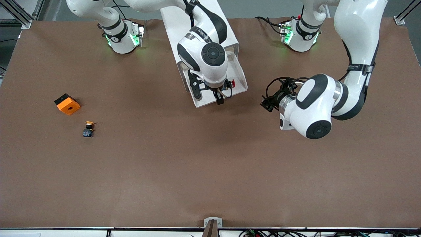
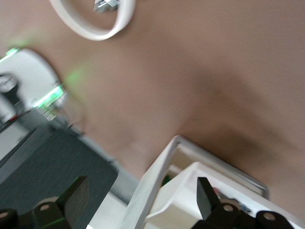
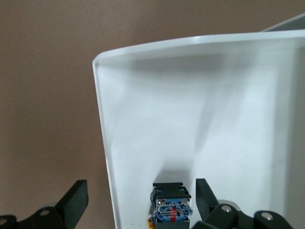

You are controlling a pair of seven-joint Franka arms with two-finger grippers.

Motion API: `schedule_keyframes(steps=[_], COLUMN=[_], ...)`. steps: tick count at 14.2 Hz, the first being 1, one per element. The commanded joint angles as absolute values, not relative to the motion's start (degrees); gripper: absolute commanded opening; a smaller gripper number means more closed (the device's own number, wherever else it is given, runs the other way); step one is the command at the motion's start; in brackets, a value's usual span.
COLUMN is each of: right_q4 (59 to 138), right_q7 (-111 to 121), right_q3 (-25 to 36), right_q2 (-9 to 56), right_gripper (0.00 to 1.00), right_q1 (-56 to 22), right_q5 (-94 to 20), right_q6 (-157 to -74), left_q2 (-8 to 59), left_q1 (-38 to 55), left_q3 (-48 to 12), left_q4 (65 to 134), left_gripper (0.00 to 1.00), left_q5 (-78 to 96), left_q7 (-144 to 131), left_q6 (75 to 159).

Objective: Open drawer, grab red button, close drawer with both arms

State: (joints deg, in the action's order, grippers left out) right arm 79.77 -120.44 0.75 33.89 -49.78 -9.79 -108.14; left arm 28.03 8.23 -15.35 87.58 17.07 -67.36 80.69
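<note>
We are looking at a brown desk [image 1: 197, 171] with a white drawer unit [image 1: 184, 29] standing between the two arm bases, its drawer [image 1: 241, 80] pulled out toward the front camera. The button [image 1: 231, 83] with the red cap is lying inside the open drawer, close to the drawer's front wall; in the right wrist view its black-and-blue body [image 3: 171, 206] is showing on the white drawer floor.

The right tool [image 1: 219, 98] is hanging over the open drawer, just above the button. Its fingers [image 3: 76, 198] are standing wide apart and gripping nothing; one is reaching past the drawer's front wall over the desk, the other is sitting just beside the button.

The left tool [image 1: 267, 104] is hovering over the desk beside the drawer, toward the left arm's end. Its fingers [image 2: 76, 193] are also spread wide and empty, and its wrist view is catching the drawer unit's corner [image 2: 178, 143].

Toward the right arm's end of the desk, an orange box [image 1: 67, 104] with a hole is resting, and a yellow-capped button [image 1: 88, 128] is lying nearer to the front camera than the box.
</note>
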Motion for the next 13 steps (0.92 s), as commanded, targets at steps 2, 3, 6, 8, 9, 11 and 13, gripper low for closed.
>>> schedule_keyframes(steps=[2,3,6,8,9,11,13], right_q4=[77.87,77.87,77.78,77.78,77.78,77.87,77.78], right_q7=[-121.2,-121.2,-121.2,-121.2,-121.2,-121.29,-121.29], right_q3=[1.23,1.23,1.32,1.23,1.23,1.23,1.23], right_q2=[36.03,36.04,36.04,36.12,36.12,36.3,36.47], right_gripper=[1.0,1.0,1.0,1.0,1.0,1.0,1.0], right_q1=[-50.36,-50.36,-50.45,-50.88,-51.06,-51.5,-51.68], right_q5=[-12.74,-13.44,-14.5,-14.76,-14.77,-14.77,-14.85], right_q6=[-107.4,-107.4,-107.4,-107.32,-107.4,-107.4,-107.4], left_q2=[20.14,19.34,16.53,14.42,13.72,12.75,11.87], left_q1=[8.53,8.53,8.53,8.61,8.61,8.61,9.05], left_q3=[-16.78,-16.96,-17.75,-17.84,-18.36,-18.98,-19.59], left_q4=[97.19,98.34,102.38,105.72,106.86,109.68,111.96], left_gripper=[1.0,1.0,1.0,1.0,1.0,1.0,1.0], left_q5=[14.59,13.89,12.83,12.83,12.75,12.74,11.79], left_q7=[-58.56,-56.88,-53.01,-49.5,-47.83,-47.2,-47.11], left_q6=[94.36,97.0,107.89,115.28,118.18,123.64,126.46])
